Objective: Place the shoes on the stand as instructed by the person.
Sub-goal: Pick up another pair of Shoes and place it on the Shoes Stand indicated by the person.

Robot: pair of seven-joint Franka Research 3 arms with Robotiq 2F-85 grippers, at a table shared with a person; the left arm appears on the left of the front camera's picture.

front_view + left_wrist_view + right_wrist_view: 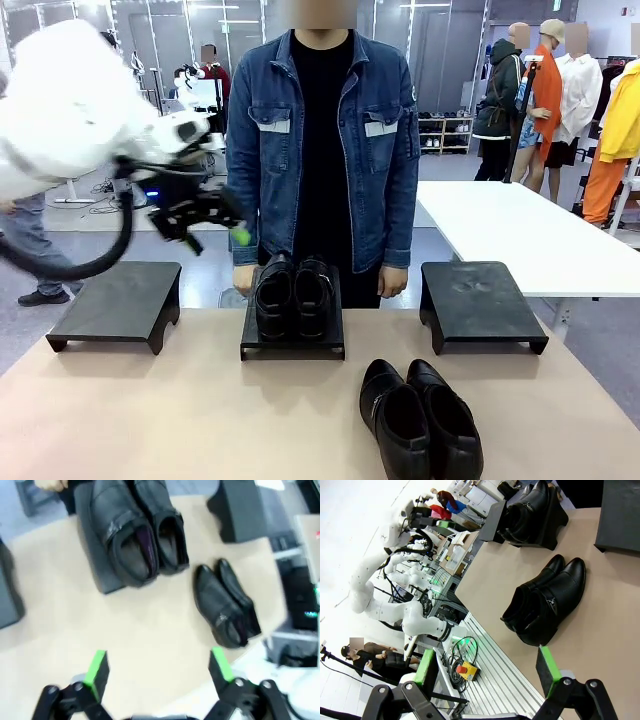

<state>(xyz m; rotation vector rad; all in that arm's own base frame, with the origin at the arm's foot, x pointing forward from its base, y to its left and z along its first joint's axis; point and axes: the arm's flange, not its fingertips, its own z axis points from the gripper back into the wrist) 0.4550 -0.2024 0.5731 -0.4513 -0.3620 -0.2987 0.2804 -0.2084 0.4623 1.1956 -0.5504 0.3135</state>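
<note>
A first pair of shoes (293,295), black and glossy, stands side by side on the middle stand (292,350), low and to the side of the left tool (232,228), which hangs in the air above the far part of the desk (150,410). In the left wrist view this pair (137,530) lies ahead of the left tool (158,669) and well apart from it, with heels toward the tool and toes away. A second pair of shoes (418,420), ankle-high and black, stands directly on the desk, nearer the robot's edge than the middle stand and well apart from the left tool. The two shoes touch along their sides. In the right wrist view this second pair (545,602) stands just ahead of the right tool (485,665), with the openings turned toward it. Both tools are released: each has its green-padded fingers (96,672) spread wide with nothing between them. A left stand (118,300), flat and black, sits below the left tool and carries nothing. A matching right stand (480,300) sits at the far side of the middle stand, well apart from the left tool. The person (322,140), in a blue denim jacket over a black shirt, stands at the far edge of the desk, directly behind the middle stand and just beyond the left tool. Both arms hang down. One hand (245,278) is below the left tool's green pad, and the other hand (392,282) is beside the middle stand.
</note>
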